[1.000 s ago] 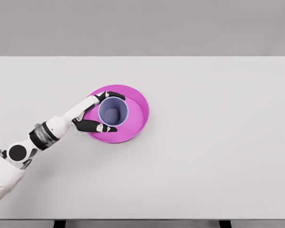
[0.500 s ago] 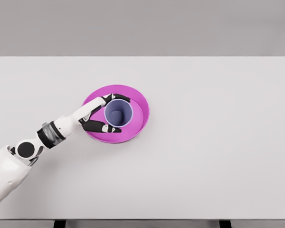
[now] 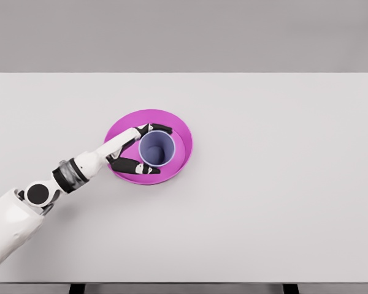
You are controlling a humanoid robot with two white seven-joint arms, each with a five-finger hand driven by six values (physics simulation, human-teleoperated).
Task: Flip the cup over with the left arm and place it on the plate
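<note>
A lilac cup (image 3: 156,148) stands upright, mouth up, in the middle of a magenta plate (image 3: 183,136) left of the table's centre. My left hand (image 3: 162,150) reaches in from the lower left and is shut on the cup. Its black-tipped fingers (image 3: 154,128) wrap the far side, and the thumb (image 3: 137,167) lies along the near side. The inside of the cup shows nothing in it. The right arm does not show in the head view.
The white table (image 3: 270,184) stretches wide to the right and front of the plate. Its far edge meets a grey wall, and its near edge runs along the bottom of the view.
The left hand has carried the cup a little to the right, from the plate's left part to its middle. The forearm has stretched further out and the cup has stayed upright.
</note>
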